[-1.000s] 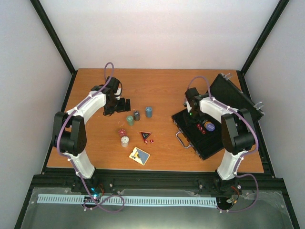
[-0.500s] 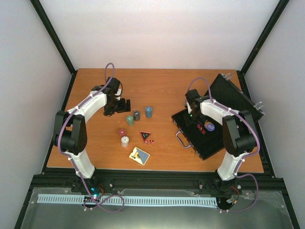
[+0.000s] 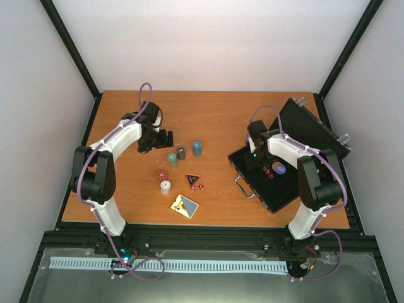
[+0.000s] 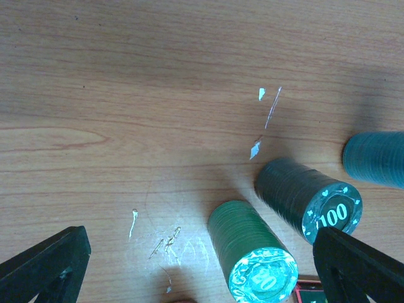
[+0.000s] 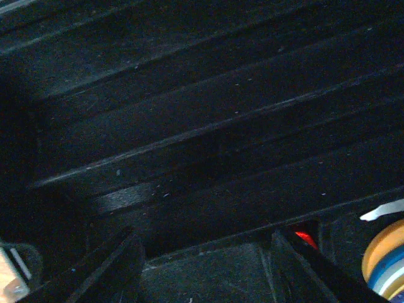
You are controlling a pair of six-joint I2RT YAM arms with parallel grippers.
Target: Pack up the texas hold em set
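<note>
- The left pincer (image 3: 166, 138) is hanging low over the table (image 3: 208, 113), jaws spread as wide as they go and holding nothing.
- The green stack (image 4: 255, 252) is standing just ahead of it, between the lines of its fingers (image 4: 44, 268) and nearer the one on the right of the wrist view.
- The dark stack (image 4: 309, 196), marked 100, is standing just beyond the green one, close by that same finger; whether they are touching I cannot tell.
- The blue stack (image 4: 375, 158) is sitting further out on that side, outside the fingers.
- The white stack (image 3: 165, 186), two dice (image 3: 161, 175), a triangular piece (image 3: 192, 179) and the deck (image 3: 184, 206) are lying well apart from this pincer, towards the bases.
- The right pincer (image 5: 202, 252) is pointing down into the open case (image 3: 284, 189), jaws partly open, gripping nothing; only the ribbed black floor is showing between them.
- A red die (image 5: 303, 238) is lying just outside its finger on the right of the wrist view, with the disc (image 5: 385, 259) beyond it.
- The lid (image 3: 312, 126) is standing raised behind this pincer, and the handle (image 3: 243, 187) is sticking out on the near side.
</note>
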